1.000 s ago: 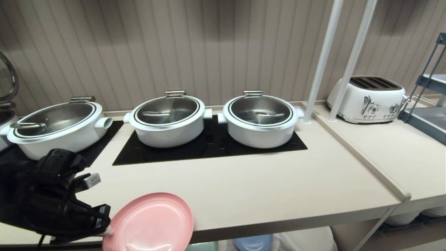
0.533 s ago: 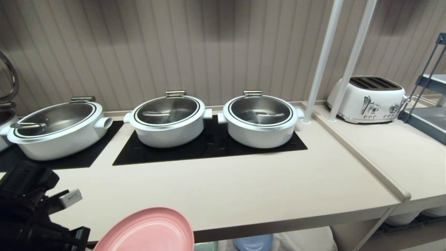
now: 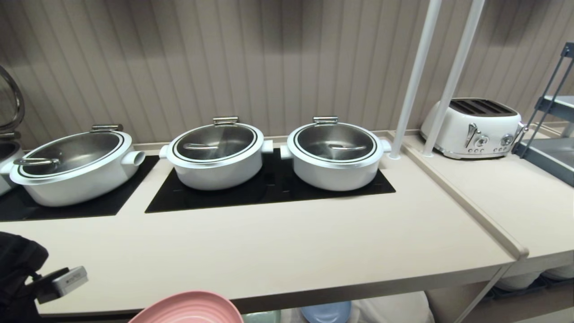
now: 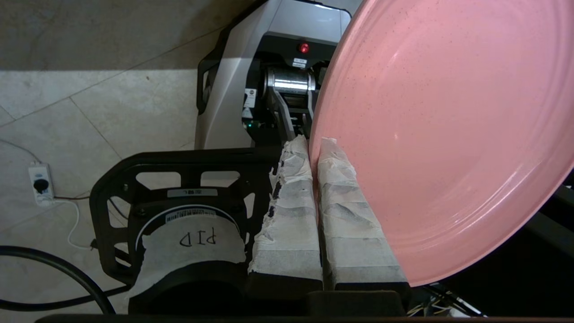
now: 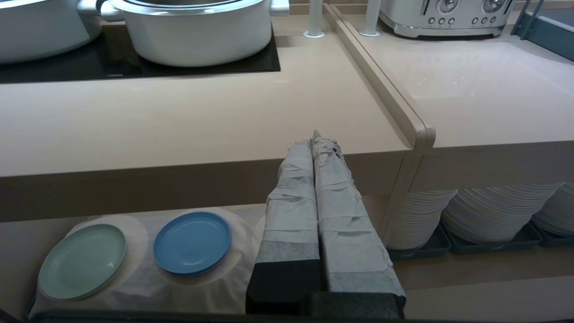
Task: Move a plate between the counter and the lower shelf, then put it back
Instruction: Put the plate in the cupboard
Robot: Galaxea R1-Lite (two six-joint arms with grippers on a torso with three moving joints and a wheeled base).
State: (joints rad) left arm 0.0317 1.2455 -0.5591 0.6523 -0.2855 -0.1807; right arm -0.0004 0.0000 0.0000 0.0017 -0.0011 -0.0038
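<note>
The pink plate [image 3: 188, 309] hangs tilted just in front of the counter's [image 3: 287, 251] front edge, at the bottom of the head view. My left gripper [image 4: 314, 143] is shut on its rim, and the taped fingers [image 4: 291, 202] pinch the plate [image 4: 448, 134] edge between them. The left arm's wrist [image 3: 18, 278] shows at the lower left. The lower shelf [image 5: 233, 278] lies under the counter [image 5: 179, 116], covered by a white cloth. My right gripper [image 5: 316, 137] is parked before the counter's front edge, shut and empty.
A mint-green plate [image 5: 82, 261] and a blue plate [image 5: 192, 242] lie on the shelf's cloth. Three white lidded pots [image 3: 217, 154] stand on black cooktop panels [image 3: 269, 193]. White poles [image 3: 415, 80] and a toaster [image 3: 473, 128] are at the right. Stacked white plates [image 5: 484, 211] fill the neighbouring compartment.
My left arm has drawn back and moved toward the head view's bottom left, carrying the pink plate back past the counter's front edge. Only the plate's top part still shows.
</note>
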